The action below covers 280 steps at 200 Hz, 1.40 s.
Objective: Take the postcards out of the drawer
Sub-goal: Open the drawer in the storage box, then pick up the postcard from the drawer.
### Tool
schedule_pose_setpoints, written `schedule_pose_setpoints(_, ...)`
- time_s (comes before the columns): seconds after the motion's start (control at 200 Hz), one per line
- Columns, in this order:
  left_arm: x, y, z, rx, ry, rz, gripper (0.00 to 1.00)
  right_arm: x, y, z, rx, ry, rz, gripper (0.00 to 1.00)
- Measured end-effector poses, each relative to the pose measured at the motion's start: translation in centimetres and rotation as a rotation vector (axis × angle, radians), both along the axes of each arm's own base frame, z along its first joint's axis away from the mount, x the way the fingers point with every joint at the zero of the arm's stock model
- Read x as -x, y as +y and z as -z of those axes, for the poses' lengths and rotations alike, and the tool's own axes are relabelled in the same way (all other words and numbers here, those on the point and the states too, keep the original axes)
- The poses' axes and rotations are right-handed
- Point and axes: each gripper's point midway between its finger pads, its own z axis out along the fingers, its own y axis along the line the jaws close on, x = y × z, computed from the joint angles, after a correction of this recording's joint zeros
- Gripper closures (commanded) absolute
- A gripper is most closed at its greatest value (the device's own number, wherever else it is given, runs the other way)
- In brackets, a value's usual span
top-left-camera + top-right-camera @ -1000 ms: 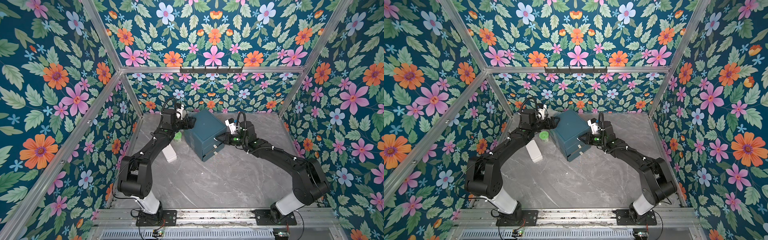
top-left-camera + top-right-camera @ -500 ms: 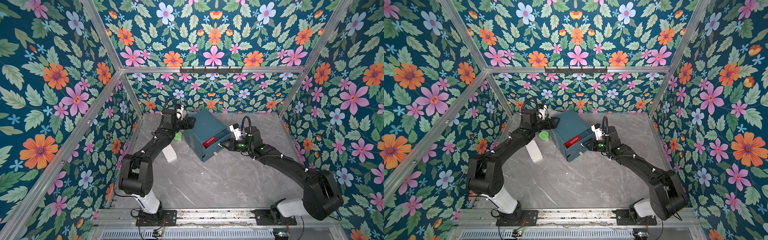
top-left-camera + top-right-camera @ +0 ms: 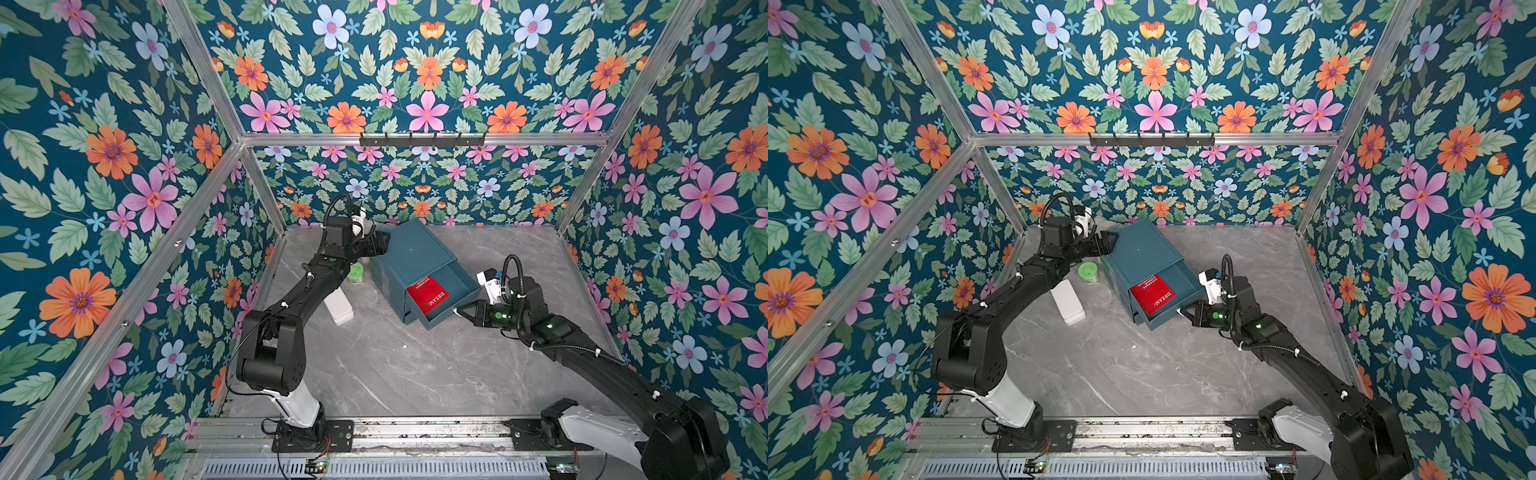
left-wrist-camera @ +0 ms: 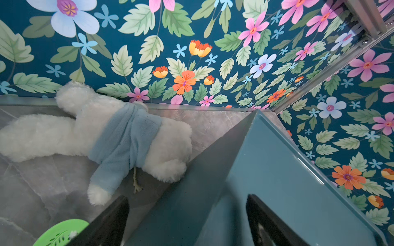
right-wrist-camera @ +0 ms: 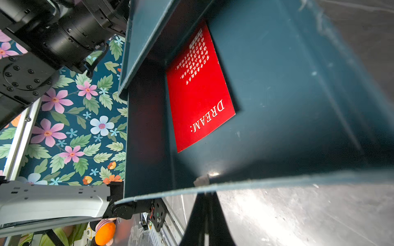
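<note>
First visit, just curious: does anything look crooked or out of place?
The blue drawer box sits turned askew on the table, and a white plush toy lies flat beside it.

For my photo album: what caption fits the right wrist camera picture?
Shut right hand at the front edge of the open drawer, red DREAM postcard lying inside.

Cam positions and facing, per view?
Top views: high at the front, looking down; left arm, right arm, left gripper, right gripper show.
Left wrist: on left arm, faces back wall past cabinet corner, plush toy; own fingers show.
Right wrist: on right arm, faces into the open drawer; own shut gripper and the left arm show.
Shared: top views and right wrist both see the red postcard.
</note>
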Motion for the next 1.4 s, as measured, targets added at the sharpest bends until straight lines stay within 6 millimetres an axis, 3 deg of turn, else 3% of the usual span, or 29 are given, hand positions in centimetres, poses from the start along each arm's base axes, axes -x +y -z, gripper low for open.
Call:
schedule_pose_setpoints(0.16, 0.3, 0.4, -1.1, -0.002, -0.008, -0.019, 0.1, 0.8, -0.7, 0.4, 0.015, 0.007, 0.017, 0.93)
schedule_pose_setpoints(0.375, 1.7, 1.1, -3.9, 0.018, -0.046, -0.041, 0.09, 1.2, -1.0, 0.1, 0.029, 0.023, 0.023, 0.74)
schedule_pose_setpoints(0.67, 5.2, 1.9, -6.6, 0.033, -0.087, -0.036, 0.09, 1.2, -1.5, -3.7, 0.061, -0.027, 0.028, 0.67)
schedule_pose_setpoints(0.8, 7.2, 2.0, -5.3, 0.063, -0.047, -0.024, 0.09, 0.6, -1.7, -6.3, 0.099, -0.082, 0.017, 0.6)
schedule_pose_setpoints(0.855, 8.1, 1.9, -4.4, 0.077, -0.02, -0.017, 0.01, 0.1, -1.7, -7.2, 0.126, -0.104, 0.017, 0.58)
schedule_pose_setpoints(1.04, 11.0, 0.9, -2.4, 0.142, 0.051, 0.011, 0.0, -2.3, -1.0, -9.9, 0.188, -0.168, -0.014, 0.52)
schedule_pose_setpoints(1.22, 13.3, -1.3, -1.5, 0.193, 0.073, 0.066, 0.0, -4.3, 0.3, -10.0, 0.208, -0.164, -0.053, 0.49)
schedule_pose_setpoints(1.4, 14.3, -2.5, 0.2, 0.252, 0.113, 0.079, 0.0, -5.7, 2.0, -8.8, 0.229, -0.143, -0.101, 0.46)
